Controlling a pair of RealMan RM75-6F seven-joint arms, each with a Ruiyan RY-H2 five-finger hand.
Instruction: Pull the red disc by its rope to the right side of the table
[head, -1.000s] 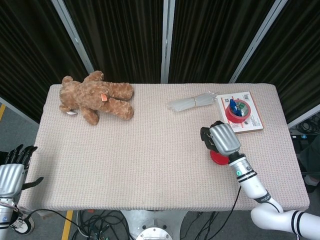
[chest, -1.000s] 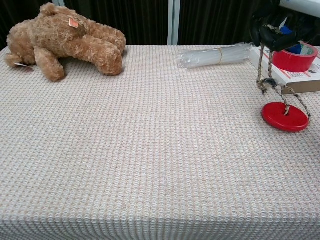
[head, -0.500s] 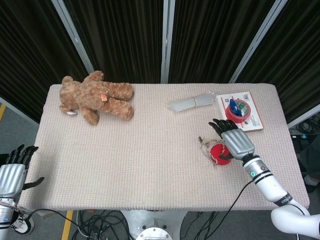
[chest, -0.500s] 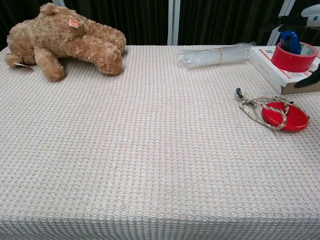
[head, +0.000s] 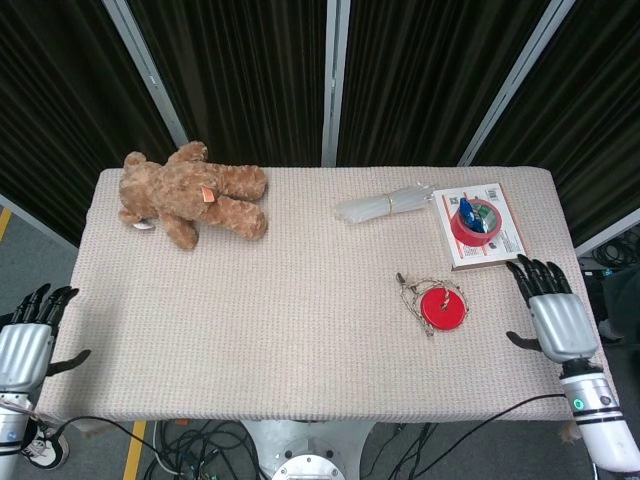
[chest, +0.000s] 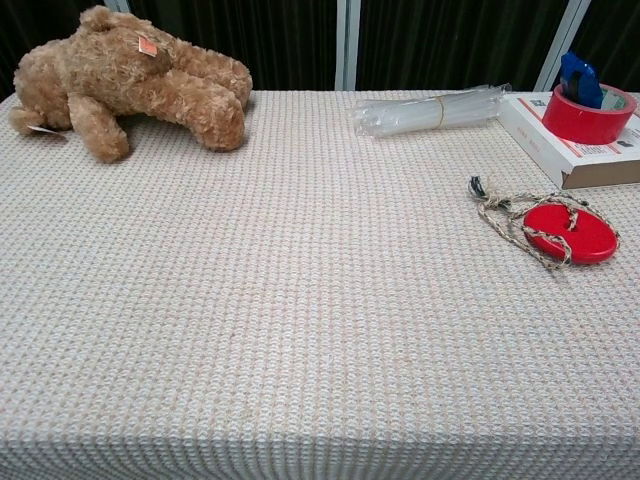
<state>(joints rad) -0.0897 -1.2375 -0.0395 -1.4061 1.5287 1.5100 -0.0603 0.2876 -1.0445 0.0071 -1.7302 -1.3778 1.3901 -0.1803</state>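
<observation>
The red disc (head: 443, 308) (chest: 570, 231) lies flat on the right part of the table, with its tan rope (head: 414, 291) (chest: 505, 212) heaped loosely over it and to its left. My right hand (head: 553, 313) hovers open at the table's right edge, well to the right of the disc and holding nothing. My left hand (head: 27, 338) hangs open off the table's left front corner. The chest view shows neither hand.
A brown teddy bear (head: 192, 193) lies at the back left. A clear plastic bundle (head: 386, 205) sits at the back middle. A white box (head: 478, 226) carrying a red tape roll (head: 474, 222) stands at the back right, just behind the disc.
My right hand let go of the rope, which dropped onto the disc, and then drew back rightward to the table's edge. The disc stayed in place.
</observation>
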